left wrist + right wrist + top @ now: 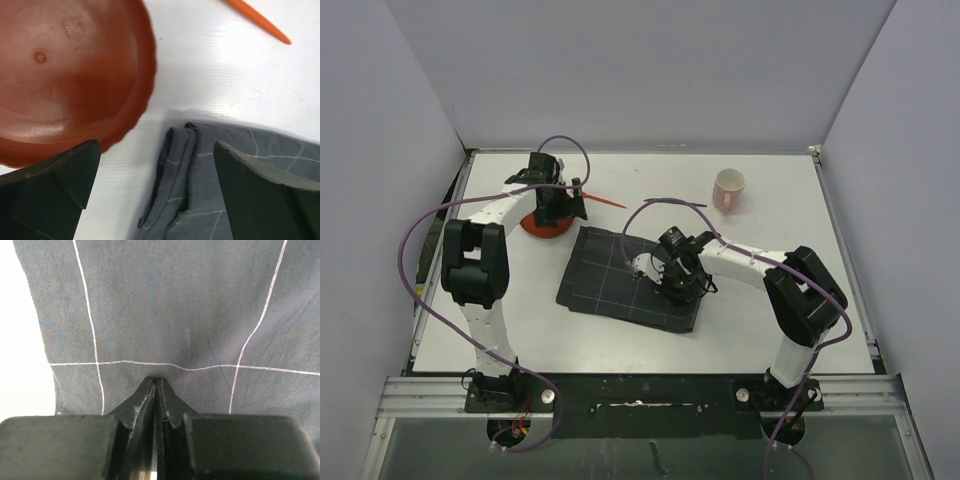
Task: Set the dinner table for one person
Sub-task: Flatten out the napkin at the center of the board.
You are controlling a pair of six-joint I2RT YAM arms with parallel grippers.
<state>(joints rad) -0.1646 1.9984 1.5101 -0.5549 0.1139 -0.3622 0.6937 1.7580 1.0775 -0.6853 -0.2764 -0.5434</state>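
Here the white worktop [780,200], smooth, flat and rectangular, fills the middle of the top view, running from the arm bases at 6 o'clock to the back wall at 12 o'clock.

At its centre lies a dark grey cloth mat [610,275], a woven fabric crossed by thin pale lines in a wide grid. In the left wrist view its corner is bunched into soft folds.

At 10 o'clock on the worktop sits a reddish-brown bowl [75,75] of glossy plastic, round with a scalloped rim. Its smooth inside shows a small round nub and a faint embossed mark, too blurred to read.

A slender orange utensil [260,22], tapering to a point, lies on the bare surface just beyond the bowl toward 11 o'clock. Its other end is hidden by the arm.

At 1 o'clock, well apart from the rest, is a pale cup [728,189] with pinkish sides. What it holds cannot be told.

The left end effector [157,190] hangs over the gap between the bowl and the mat's folded corner. Its dark, matte, wedge-shaped fingers [265,195] are spread wide apart, with nothing between them.

The right end effector [156,382] stands on the mat toward its 3 o'clock side, jaws pressed together. The tips meet right at the cloth, by one of the pale lines, between two crossings. Whether any fabric is pinched between them cannot be told.

Purple cables [420,260] loop along both white arms.
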